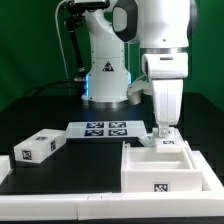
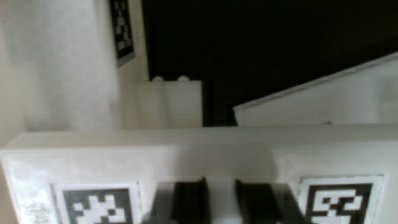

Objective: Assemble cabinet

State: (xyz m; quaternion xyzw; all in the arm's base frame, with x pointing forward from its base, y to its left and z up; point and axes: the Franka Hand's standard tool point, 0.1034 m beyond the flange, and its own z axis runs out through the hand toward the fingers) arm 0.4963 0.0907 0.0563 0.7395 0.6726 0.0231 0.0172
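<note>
The white cabinet frame sits on the table at the exterior view's right, open side up, with a tag on its front wall. A small white tagged block stands at the frame's rear edge. My gripper comes straight down on that block. In the wrist view the block fills the near field, with a tag on either side of my gripper. The dark fingers stand close together with a thin white strip between them, so the gripper looks shut on the block. A second white drawer block lies at the exterior view's left.
The marker board lies flat on the black table behind the parts. The robot base stands at the back. In the wrist view a white tagged wall rises beside the block, and another white edge slants on the other side.
</note>
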